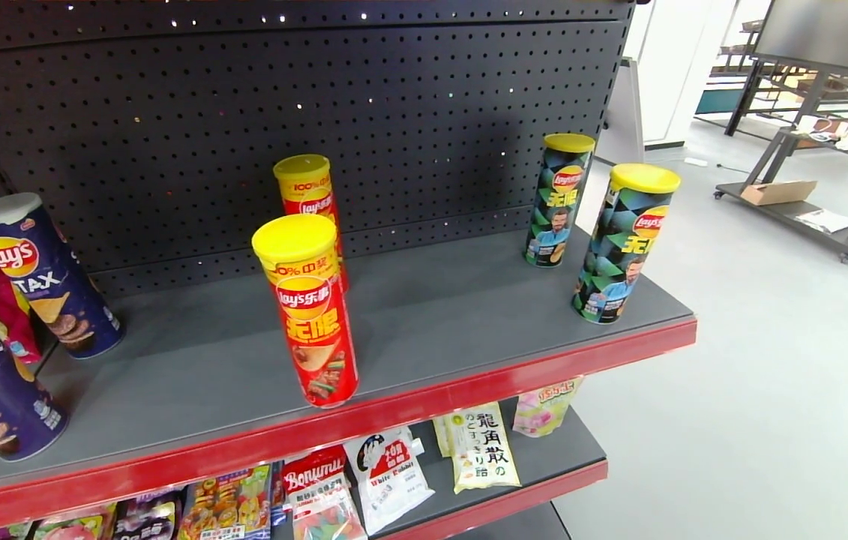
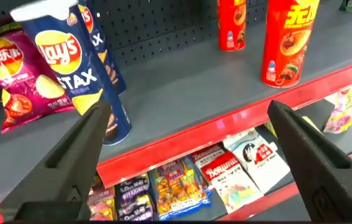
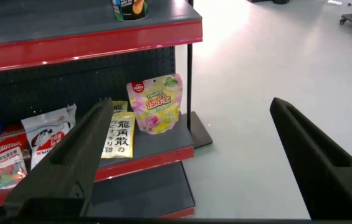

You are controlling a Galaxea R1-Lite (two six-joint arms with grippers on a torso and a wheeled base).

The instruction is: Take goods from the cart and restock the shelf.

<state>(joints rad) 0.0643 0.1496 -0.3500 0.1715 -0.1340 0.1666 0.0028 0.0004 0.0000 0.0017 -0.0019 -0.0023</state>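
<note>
Shelf [image 1: 424,315]: bare gaps between blue cans [image 1: 41,274] left, red cans [image 1: 311,315] centre and patterned cans [image 1: 624,244] right; pegboard [image 1: 244,112] closes the far side.

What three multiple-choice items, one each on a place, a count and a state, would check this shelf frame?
1. Where do the green-patterned cans stand?
A. right end of the top shelf
B. lower shelf
C. floor

2. How many red cans stand on the top shelf?
A. one
B. two
C. four

3. How is the left pincer?
A. shut on a can
B. open and empty
C. shut on a bag

Answers:
1. A: both stand near the shelf's right end.
2. B: one stands at the front edge, one behind it.
3. B: its jaws stand wide apart with nothing between them.
</note>
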